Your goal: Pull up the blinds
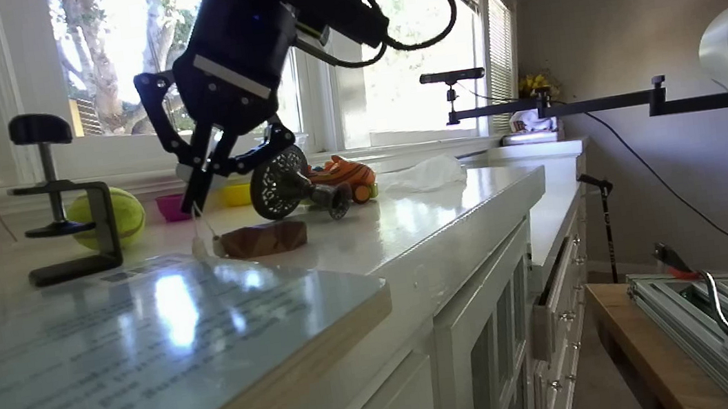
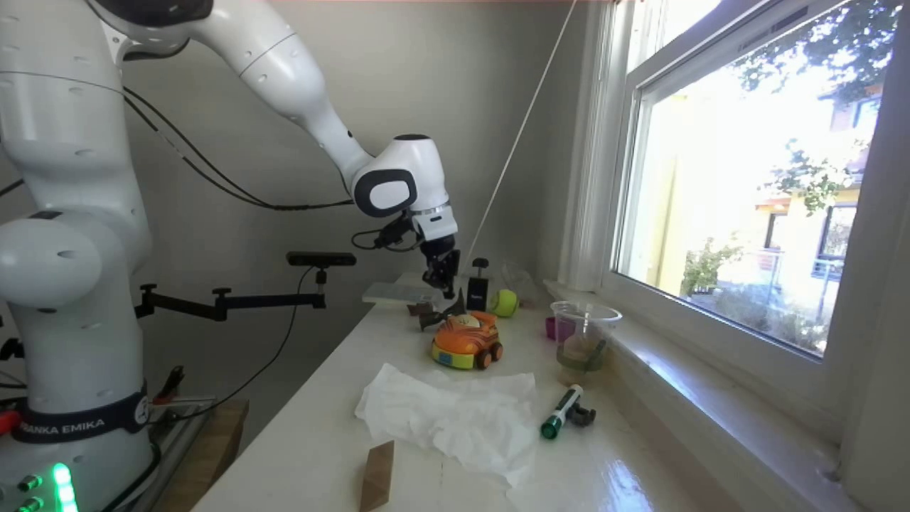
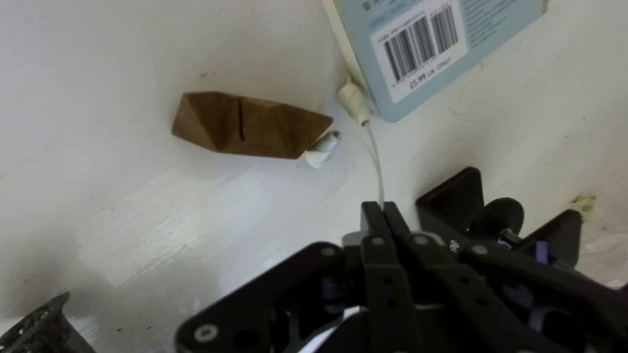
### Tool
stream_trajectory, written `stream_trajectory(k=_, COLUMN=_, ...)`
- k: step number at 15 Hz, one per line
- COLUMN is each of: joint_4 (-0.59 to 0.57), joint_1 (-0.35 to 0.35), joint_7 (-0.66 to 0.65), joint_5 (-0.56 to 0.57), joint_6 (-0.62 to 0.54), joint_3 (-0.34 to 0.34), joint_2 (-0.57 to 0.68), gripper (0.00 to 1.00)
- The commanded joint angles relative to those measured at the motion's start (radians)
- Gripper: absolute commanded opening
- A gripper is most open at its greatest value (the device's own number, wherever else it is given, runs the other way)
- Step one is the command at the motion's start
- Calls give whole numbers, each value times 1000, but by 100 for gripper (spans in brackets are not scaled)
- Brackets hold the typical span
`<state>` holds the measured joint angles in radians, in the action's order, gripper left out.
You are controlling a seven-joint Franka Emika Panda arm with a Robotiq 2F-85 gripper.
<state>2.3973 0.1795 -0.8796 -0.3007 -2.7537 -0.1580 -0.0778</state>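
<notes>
In an exterior view we see the black gripper (image 1: 191,202) tilted over the white countertop (image 1: 407,216), pinching a thin white cord (image 1: 199,216) whose ends show near a brown faceted block (image 1: 264,239). Nearest us lies a book (image 1: 147,360); just past it stands a black clamp (image 1: 107,225), a tennis ball (image 1: 131,216) behind it. White slatted blinds (image 1: 500,52) hang in the background.
</notes>
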Motion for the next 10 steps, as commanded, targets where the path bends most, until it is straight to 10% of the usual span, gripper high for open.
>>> stream_trajectory(k=1, joint_4=-2, joint_1=23, joint_7=85, joint_5=-125, joint_6=12, joint_3=-14, joint_2=43, gripper=0)
stream_trajectory(k=10, joint_4=7, joint_1=51, joint_7=309, joint_5=-497, joint_6=31, joint_3=-43, joint_2=90, gripper=0)
